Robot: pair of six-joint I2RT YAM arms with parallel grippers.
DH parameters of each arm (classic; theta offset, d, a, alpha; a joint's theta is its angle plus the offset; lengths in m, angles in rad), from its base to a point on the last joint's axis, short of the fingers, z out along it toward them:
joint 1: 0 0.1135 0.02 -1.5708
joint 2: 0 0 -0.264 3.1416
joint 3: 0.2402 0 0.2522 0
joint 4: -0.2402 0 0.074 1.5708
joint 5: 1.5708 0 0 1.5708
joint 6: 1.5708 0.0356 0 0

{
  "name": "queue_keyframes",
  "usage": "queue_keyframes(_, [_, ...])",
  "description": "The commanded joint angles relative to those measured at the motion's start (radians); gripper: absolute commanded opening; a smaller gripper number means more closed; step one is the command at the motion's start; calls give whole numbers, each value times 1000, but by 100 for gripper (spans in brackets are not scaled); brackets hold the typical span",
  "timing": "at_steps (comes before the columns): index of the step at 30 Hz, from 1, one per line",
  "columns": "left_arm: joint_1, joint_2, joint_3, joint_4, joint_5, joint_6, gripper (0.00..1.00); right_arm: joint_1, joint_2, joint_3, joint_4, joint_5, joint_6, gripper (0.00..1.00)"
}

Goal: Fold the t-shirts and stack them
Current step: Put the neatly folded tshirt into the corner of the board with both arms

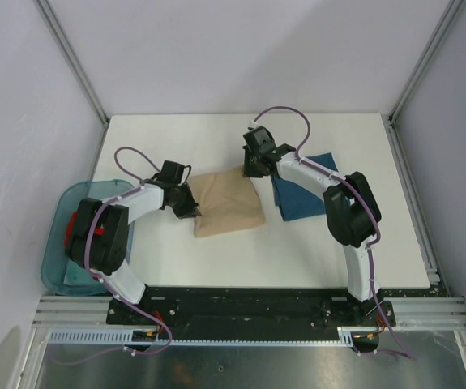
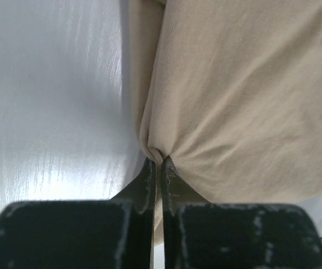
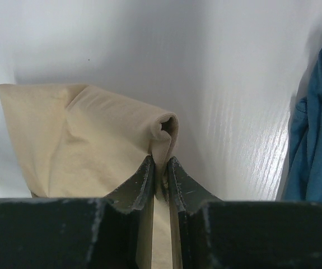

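The tan t-shirt lies folded into a small rectangle at the middle of the table. My left gripper is shut on its left edge; the pinched cloth shows between the fingers in the left wrist view. My right gripper is shut on the shirt's far right corner, and that folded corner shows in the right wrist view. The dark teal-blue t-shirt lies folded to the right, partly under my right arm, and its edge shows in the right wrist view. A red t-shirt lies in the bin, mostly hidden.
A translucent teal bin sits at the table's left edge, under my left arm. White walls and metal frame posts enclose the table. The arm bases stand on a black rail at the near edge.
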Motion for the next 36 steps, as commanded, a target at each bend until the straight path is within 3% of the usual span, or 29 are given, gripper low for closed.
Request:
queue_keyframes(1, [-14,-93,7,-34,10,-24,0,1,-49,36,-13,31,-12,0])
queue_keyframes(9, [-20,-201,52,-90,51,-19,0,4,-126,55,-67,79,-34,0])
queue_keyframes(20, [-50,-233,127,-125,67,-28,0,0,-180,91,-113,119,-51,0])
queue_keyframes(36, [-202,-50,382,-139,62,-82,0,-130,-263,47,-161,142,-84,0])
